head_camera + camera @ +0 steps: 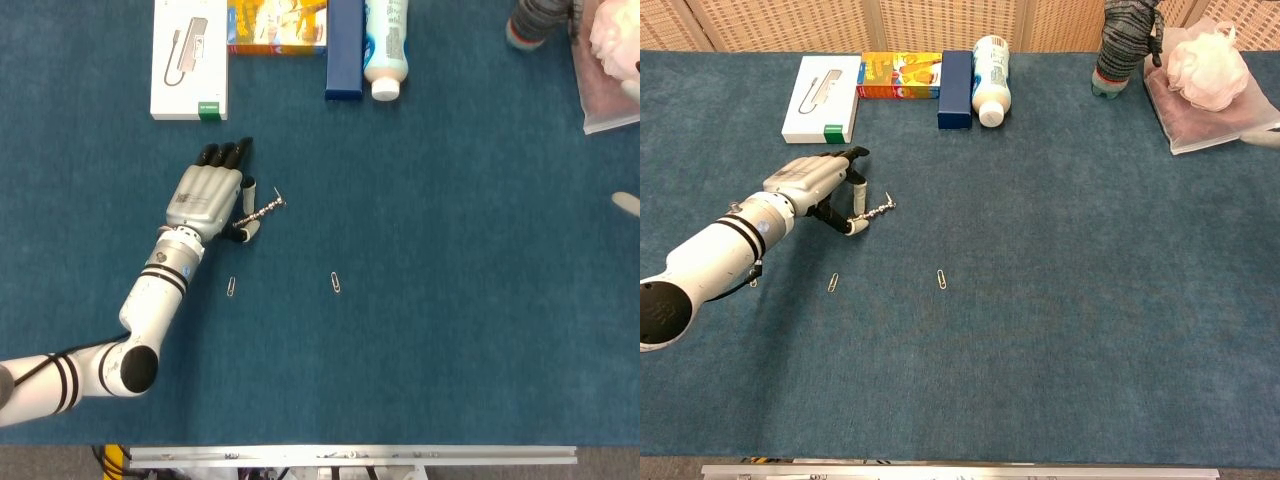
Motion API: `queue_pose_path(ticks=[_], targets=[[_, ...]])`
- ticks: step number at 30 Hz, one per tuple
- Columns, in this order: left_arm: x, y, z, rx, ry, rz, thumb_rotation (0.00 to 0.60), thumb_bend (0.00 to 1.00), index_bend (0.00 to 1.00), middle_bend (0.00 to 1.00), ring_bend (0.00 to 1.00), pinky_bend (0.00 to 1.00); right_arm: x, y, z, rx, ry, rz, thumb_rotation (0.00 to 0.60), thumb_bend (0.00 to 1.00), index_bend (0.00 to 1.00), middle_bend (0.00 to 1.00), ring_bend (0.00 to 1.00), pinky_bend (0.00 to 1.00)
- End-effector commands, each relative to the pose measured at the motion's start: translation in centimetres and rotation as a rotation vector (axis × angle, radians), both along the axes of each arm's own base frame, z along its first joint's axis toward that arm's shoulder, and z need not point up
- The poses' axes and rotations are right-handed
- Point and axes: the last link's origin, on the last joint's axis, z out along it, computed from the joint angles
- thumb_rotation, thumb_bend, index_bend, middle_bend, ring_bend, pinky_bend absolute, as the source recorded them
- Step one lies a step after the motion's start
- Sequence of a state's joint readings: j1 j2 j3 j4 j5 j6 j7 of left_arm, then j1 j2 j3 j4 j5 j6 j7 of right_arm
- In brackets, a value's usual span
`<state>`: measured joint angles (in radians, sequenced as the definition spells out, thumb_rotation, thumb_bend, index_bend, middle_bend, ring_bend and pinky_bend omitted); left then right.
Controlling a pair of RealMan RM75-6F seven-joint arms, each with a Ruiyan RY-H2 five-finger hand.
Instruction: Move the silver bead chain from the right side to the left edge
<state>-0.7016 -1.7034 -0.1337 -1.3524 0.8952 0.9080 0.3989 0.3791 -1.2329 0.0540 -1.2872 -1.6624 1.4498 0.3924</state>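
Silver bead chain lies left of centre on the blue counter, its near end pinched between thumb and a finger of the left robot hand; the free end angles up and to the right. Other fingers stretched flat toward frame top. White box, colourful box, navy box, white bottle line the upper edge. Two paper clips lie below the hand.

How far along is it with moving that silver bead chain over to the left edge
Not done: the silver bead chain sits left of centre. In hand: the left hand pinches one end, the free end angled away. Left: the chain is short of the left edge of the blue table.
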Motion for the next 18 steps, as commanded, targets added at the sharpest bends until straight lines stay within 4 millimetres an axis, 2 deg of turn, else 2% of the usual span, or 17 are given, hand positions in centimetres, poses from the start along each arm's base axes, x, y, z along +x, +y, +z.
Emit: queue_pose_path(ticks=[1, 18], targets=[[0.1, -0.2, 0.3, 0.004, 0.000, -0.010, 0.600, 0.30, 0.58, 0.00, 0.00, 0.02, 0.0, 0.0, 0.0, 0.000, -0.001, 0.001, 0.600, 0.00, 0.07, 0.02, 0.00, 0.09], [1.2, -1.8, 2.1, 0.014, 0.005, -0.070, 0.600, 0.30, 0.59, 0.00, 0.00, 0.02, 0.2, -0.1, -0.1, 0.002, -0.009, 0.009, 0.600, 0.00, 0.07, 0.02, 0.00, 0.09]])
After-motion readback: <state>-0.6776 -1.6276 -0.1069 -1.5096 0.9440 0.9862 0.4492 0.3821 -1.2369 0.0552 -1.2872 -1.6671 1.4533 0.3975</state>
